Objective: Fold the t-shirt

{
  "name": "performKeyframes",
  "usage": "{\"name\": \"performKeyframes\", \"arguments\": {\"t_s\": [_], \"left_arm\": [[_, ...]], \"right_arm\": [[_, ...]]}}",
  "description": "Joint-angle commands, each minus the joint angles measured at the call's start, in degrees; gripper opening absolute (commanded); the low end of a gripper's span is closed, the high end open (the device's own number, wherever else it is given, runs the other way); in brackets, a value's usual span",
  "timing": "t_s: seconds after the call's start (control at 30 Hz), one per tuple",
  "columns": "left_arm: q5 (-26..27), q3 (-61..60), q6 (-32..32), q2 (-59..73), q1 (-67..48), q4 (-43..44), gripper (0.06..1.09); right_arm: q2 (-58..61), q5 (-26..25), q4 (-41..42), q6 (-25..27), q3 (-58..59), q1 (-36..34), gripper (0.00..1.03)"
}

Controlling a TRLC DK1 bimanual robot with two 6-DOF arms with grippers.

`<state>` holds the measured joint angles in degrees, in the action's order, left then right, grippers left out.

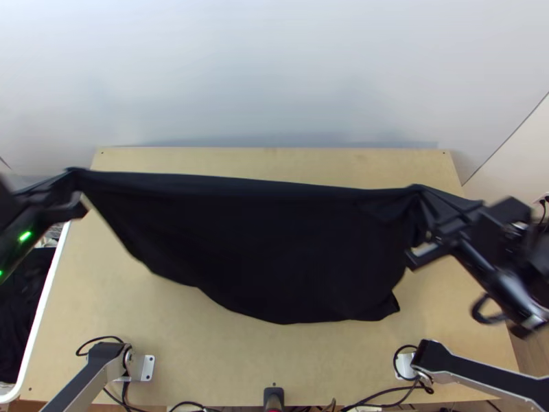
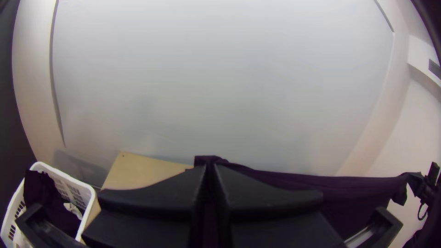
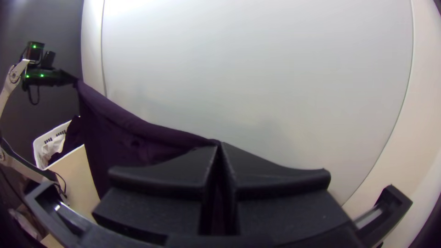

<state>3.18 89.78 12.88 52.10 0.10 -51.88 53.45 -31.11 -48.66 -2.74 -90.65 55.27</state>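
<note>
"T-shirt (image 1: 261, 247) where, and how held?"

"Stretched over the table (image 1: 206, 357), its upper edge running left to right between my grips, the rest hanging toward the near side. My left pincer (image 2: 210, 169) is closed on one end, my right pincer (image 3: 219, 145) on the other."

"What worries you?"

"Slipping, mostly: I have only fingertip pinches, so pulling too hard could drag one end free. Lowering one side sooner would lay it down skewed, and the loose lower edge could tuck under and crease. I can't tell whether that edge touches the table."

"And around you?"

"Pale, flat wood beneath. A white basket (image 2: 69, 177) with dark cloth (image 2: 43, 197) in it sits by the left edge; drifting that way, I might snag it. Beyond the far edge rises a plain pale wall (image 2: 229, 82)."
</note>
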Motion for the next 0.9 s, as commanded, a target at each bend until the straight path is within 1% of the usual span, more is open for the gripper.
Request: {"name": "performKeyframes", "arguments": {"t_s": [0.0,0.07,0.1,0.13,0.2,0.3,0.53,0.73,0.87], "left_arm": [[-0.63,-11.73,3.64,5.03,-1.68,12.15,0.09],[-0.63,-13.49,4.96,7.05,-1.77,14.52,0.09],[-0.63,-14.28,5.48,8.2,-1.86,15.49,0.09],[-0.63,-14.81,6.1,9.25,-2.12,16.46,0.09],[-1.07,-15.77,7.07,11.54,-2.65,18.83,0.09],[-1.42,-16.3,8.03,15.4,-2.82,21.91,0.09],[-4.41,-16.56,9.26,24.9,-2.21,30.7,0.09],[-7.05,-15.86,9.35,32.02,-1.77,36.32,0.09],[-8.98,-15.6,9.35,36.76,-1.15,40.19,0.09]], "right_arm": [[1.3,14.77,10.87,0.11,12.6,-17.3,0.02],[3.41,21.09,14.04,-0.16,14.63,-24.94,0.02],[4.82,23.47,15.44,-0.86,15.42,-27.58,0.03],[6.23,24.61,16.76,-1.12,16.12,-29.25,0.02],[9.21,24.96,20.19,-1.12,17.7,-30.3,0.03],[14.4,27.16,25.73,-1.21,19.37,-34.35,0.03],[28.81,28.65,35.22,-2.79,18.05,-37.69,0.02],[44.11,30.67,35.31,-8.16,9.18,-39.8,0.03],[52.37,30.67,35.31,-8.77,3.02,-39.97,0.03]]}}
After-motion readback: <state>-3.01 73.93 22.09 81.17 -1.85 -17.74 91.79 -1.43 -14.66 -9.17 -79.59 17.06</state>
